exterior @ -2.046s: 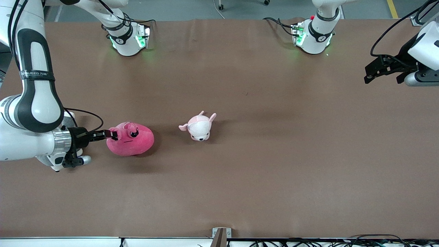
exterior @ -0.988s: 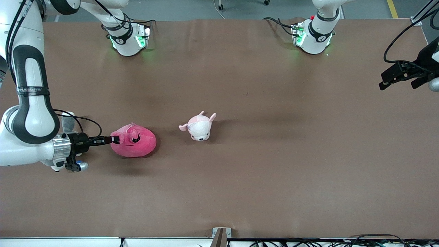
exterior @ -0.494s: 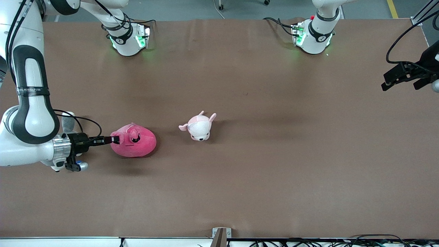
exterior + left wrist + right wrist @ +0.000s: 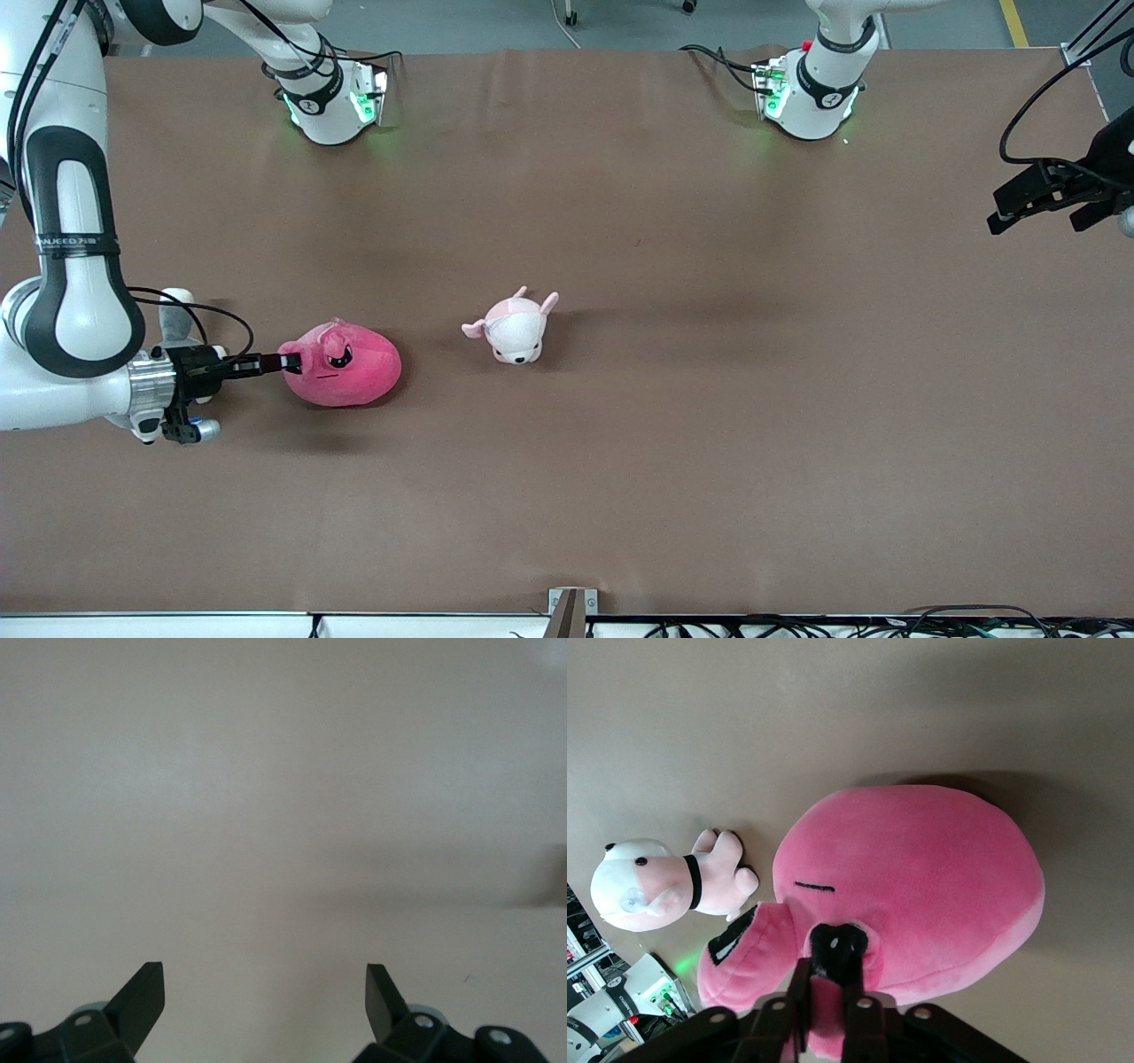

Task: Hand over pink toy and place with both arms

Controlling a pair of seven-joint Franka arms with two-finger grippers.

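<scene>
The pink toy, a round hot-pink plush with dark eyes, sits toward the right arm's end of the table. My right gripper is shut on one of its ears while it rests on the table. In the right wrist view the toy fills the middle, and the fingers pinch pink plush beside a dark eye. My left gripper hangs open and empty above the left arm's end of the table. The left wrist view shows its gripper over bare table.
A small pale pink-and-white plush animal lies near the table's middle, beside the pink toy; it also shows in the right wrist view. The arm bases stand along the table's edge farthest from the front camera.
My right gripper has come down slightly, the pink toy staying about where it was. My left gripper has withdrawn toward the left arm's end of the table.
</scene>
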